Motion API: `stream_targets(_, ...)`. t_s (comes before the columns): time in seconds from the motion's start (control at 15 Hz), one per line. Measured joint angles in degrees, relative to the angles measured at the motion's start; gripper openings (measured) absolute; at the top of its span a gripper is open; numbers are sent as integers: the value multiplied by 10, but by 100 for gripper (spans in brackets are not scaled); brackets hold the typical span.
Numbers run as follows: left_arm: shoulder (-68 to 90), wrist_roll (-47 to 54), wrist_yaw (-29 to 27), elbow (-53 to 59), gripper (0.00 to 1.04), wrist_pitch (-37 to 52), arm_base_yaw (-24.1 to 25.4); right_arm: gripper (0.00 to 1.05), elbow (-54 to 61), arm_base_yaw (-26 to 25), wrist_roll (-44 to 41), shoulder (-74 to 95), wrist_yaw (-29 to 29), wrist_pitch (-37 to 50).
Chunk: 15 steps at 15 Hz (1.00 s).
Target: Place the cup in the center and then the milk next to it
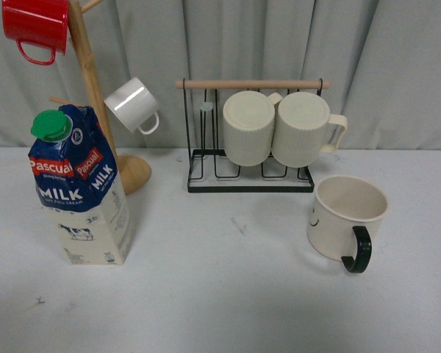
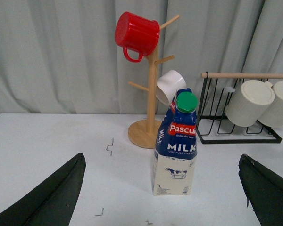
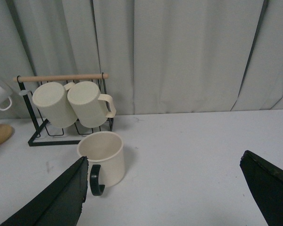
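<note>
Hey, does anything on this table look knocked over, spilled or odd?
Nothing stands out. The milk carton and the black-handled cup both stand upright on the table, with no spill visible.

The milk (image 1: 81,187) carton reads "Pascual", "MILK" and "1L".

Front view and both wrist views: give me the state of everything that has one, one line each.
cup: upright on the table, looks empty, not held.
milk: upright, green cap on.
red mug: hanging on the wooden tree.
small white mug: hanging on the tree.
ribbed mugs: upside down on the wire rack.
left gripper: open, empty.
right gripper: open, empty.
</note>
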State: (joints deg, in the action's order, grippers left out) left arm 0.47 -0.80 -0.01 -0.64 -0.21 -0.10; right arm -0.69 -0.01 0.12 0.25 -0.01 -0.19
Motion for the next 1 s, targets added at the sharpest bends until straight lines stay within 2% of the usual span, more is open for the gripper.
stream_targets(1.0, 0, 0, 0, 0, 98, 0, 0, 98, 0, 0, 0, 0, 0, 0)
